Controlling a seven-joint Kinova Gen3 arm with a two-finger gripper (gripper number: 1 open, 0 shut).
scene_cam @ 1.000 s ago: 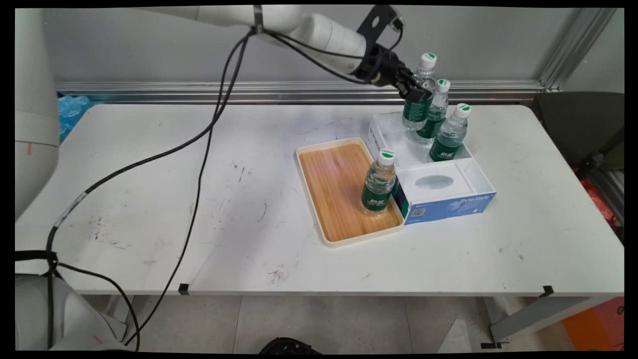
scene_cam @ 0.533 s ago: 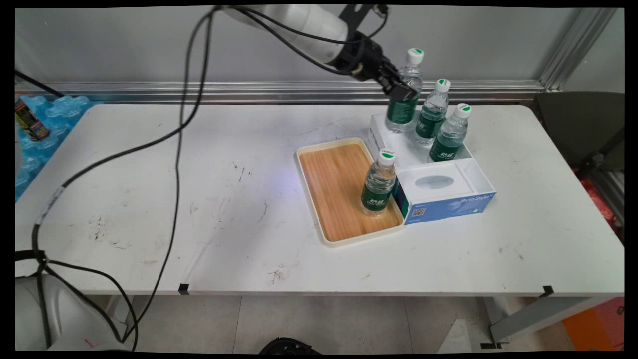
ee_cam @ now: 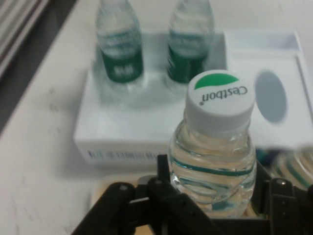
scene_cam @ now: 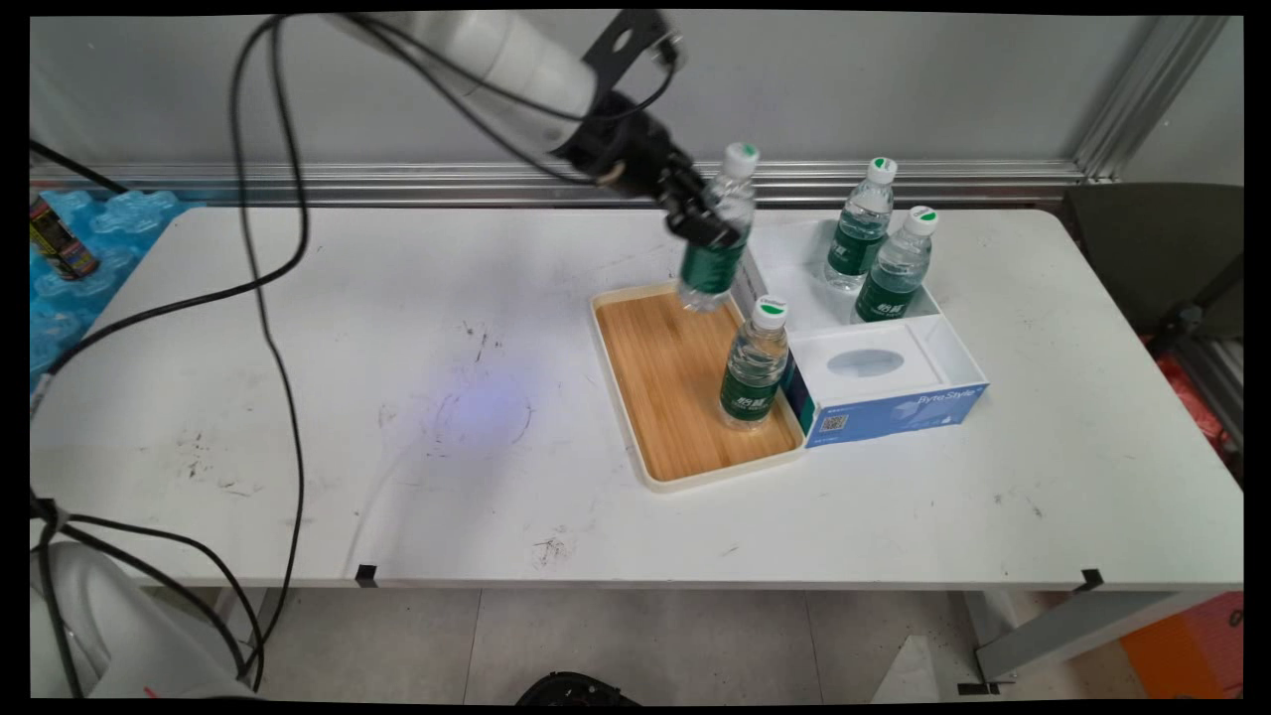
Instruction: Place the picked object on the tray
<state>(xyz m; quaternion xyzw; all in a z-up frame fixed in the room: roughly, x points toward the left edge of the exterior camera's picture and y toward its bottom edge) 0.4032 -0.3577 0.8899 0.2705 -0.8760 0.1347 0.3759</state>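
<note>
scuffed white rectangular table (scene_cam: 298,397) | on it — cream-rimmed wooden tray (scene_cam: 665,397), touching the white-and-blue cardboard box (scene_cam: 894,402) on its right

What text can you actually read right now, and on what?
"Cestbon": on the white-and-green cap of the held bottle in the tool.
"ByteStyle": on the blue front of the tissue box; a QR code sits near its left end.
White print on the green labels of the tray bottle and the two boxed bottles: too small to read.
Print along the white box's side: blurred, unreadable.
</note>
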